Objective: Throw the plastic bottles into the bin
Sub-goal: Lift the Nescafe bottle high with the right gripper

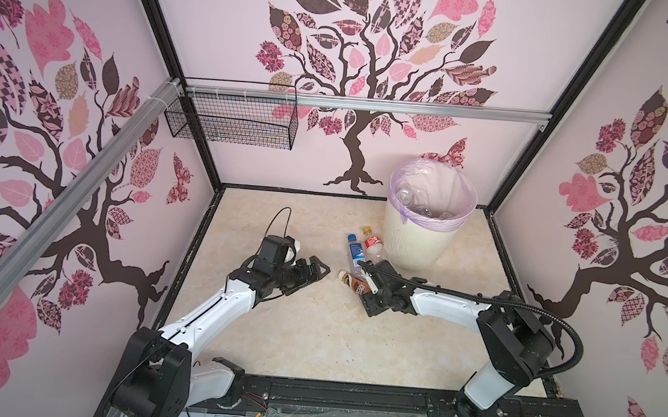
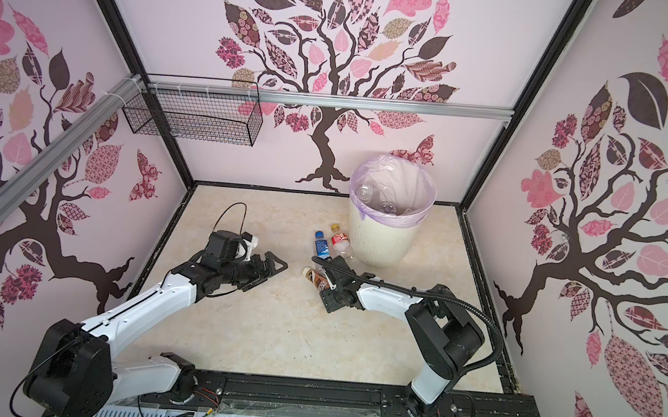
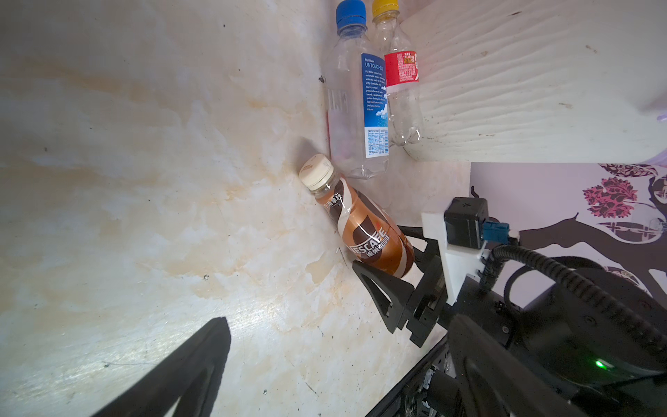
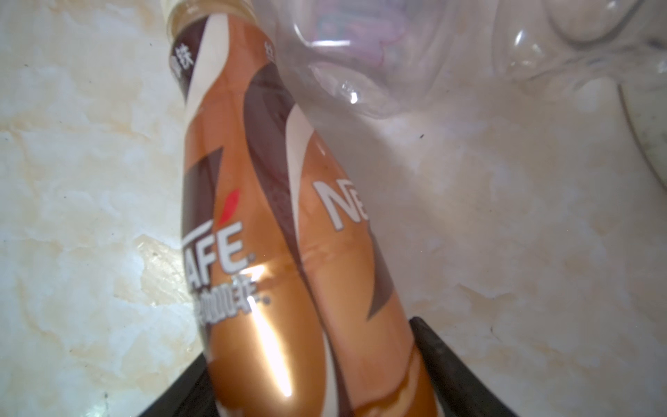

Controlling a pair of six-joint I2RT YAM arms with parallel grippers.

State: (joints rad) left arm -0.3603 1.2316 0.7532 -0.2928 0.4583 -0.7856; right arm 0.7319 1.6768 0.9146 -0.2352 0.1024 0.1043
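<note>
- I see a booth with tree-pattern walls (image 1: 360, 95) and a marbled cream floor (image 1: 311, 341).
- Right gripper (image 3: 379, 249): partly closed. Its fingers straddle the brown coffee bottle (image 3: 364, 231) at the lower body.
- The brown coffee bottle lies on the floor, its cap pointing away from the gripper.
- Right arm (image 1: 448, 304): stretched low over the floor, with the wrist near the foot of the bin (image 1: 412, 242).
- Left gripper (image 1: 317, 277): jaws wide and holding nothing. It is raised over the floor, left of the brown coffee bottle and clear of it.
- Left arm (image 1: 209, 310): reaching forward and inward.
- Blue-capped bottle (image 3: 355, 108) and red-labelled bottle (image 3: 400, 83): lying side by side just beyond the brown one, the red-labelled against the bin wall.
- The bin stands at the back right, with clear bottles (image 1: 408, 198) inside.
</note>
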